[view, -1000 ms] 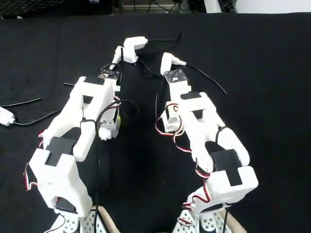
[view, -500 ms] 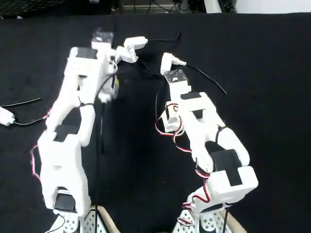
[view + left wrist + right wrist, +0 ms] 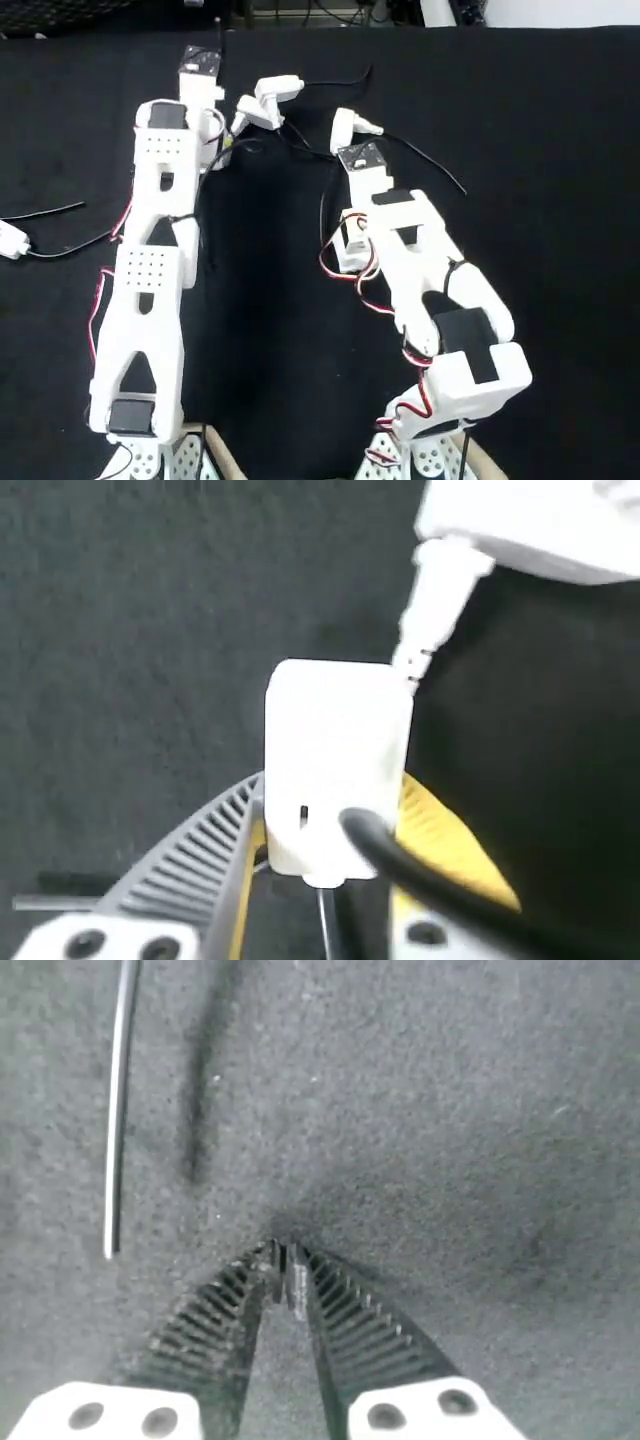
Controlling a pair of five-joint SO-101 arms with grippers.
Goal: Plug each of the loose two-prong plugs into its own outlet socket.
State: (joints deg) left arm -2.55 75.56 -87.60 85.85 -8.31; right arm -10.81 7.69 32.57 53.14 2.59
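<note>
Though its kind is unclear, the left hand [image 3: 335,815] grips a white block [image 3: 338,730], its arm now stretched farther forward; the right hand [image 3: 287,1262] is closed, apparently empty.

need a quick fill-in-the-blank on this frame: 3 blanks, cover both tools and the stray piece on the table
1. The left tool grips a white block whose cable is ____.
2. The right tool is ____, its tips over bare cloth.
3. In the high view, a white cabled piece lies alone by the picture's ____ edge.

Missing words: black; shut; left.
</note>
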